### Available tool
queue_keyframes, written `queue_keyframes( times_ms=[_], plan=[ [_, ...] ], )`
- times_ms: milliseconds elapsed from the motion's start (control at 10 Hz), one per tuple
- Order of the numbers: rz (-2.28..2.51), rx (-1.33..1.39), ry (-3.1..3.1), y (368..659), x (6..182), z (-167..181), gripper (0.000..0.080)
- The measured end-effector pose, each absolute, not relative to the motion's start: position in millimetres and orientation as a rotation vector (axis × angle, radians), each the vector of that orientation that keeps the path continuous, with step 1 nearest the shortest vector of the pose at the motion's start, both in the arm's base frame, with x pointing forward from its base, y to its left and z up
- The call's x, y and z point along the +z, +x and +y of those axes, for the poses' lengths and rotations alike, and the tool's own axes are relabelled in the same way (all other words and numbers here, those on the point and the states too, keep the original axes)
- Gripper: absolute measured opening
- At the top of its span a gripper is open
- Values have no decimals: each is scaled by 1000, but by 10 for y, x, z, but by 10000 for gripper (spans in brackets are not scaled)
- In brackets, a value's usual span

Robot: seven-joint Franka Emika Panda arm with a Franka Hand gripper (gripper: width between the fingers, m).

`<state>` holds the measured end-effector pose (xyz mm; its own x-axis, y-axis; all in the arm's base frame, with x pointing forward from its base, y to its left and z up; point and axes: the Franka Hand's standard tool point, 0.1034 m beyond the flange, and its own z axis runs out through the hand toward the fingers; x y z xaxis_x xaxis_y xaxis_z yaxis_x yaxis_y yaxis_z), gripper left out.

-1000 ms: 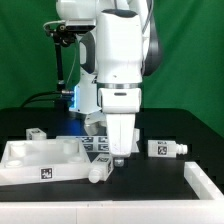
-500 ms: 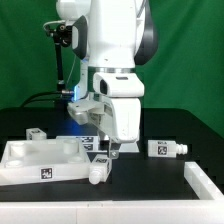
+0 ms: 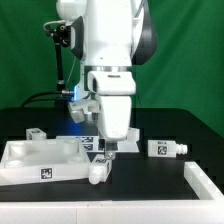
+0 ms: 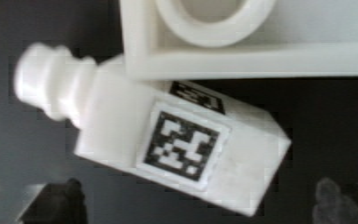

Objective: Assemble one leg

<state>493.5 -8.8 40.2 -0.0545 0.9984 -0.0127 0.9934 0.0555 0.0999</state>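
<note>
Jaws are spread wide w/ nothing gripped. In the wrist view my two fingertips (image 4: pixel 60 200) show as dark blurs well apart, one on each side of the picture. So I read my gripper (image 3: pixel 106 150) as released, tho the tips are too smeared to be sure of the exact gap.

The leg (image 4: pixel 167 135) lies on its side on the black table (image 3: pixel 150 190), directly below me. In the exterior view it sits at the tabletop (image 3: pixel 40 160)'s end on the exterior view's right, narrow peg end toward the camera. I hang just above it, no contact as far as I can tell.

What counts for the next move is that the leg's long axis runs slantwise to the line btwn my fingertips, neither square across it nor along it. The peg end points toward one finger's side and the tagged body toward the other. Closing as I am would prob. pinch it corner to corner and twist it. I judge I need a wrist turn first, so the pads meet the flat sides across the short width, then a straight drop.

The tabletop's corner, w/ its round hole, is just beside the leg, maybe touching. That side leaves little room for a finger.
</note>
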Motion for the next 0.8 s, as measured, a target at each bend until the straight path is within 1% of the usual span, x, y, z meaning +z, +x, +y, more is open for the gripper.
queue_keyframes(
  times_ms=[100,200,300,600,800],
  plan=[
    [2114,140,2199,4978,427,-45,649],
    [1916,110,2406,4995,433,5,649],
    [1830,73,2483,5077,470,32,649],
    [1875,84,2444,5071,451,24,649],
    [1795,105,2501,5069,453,26,649]
  ],
)
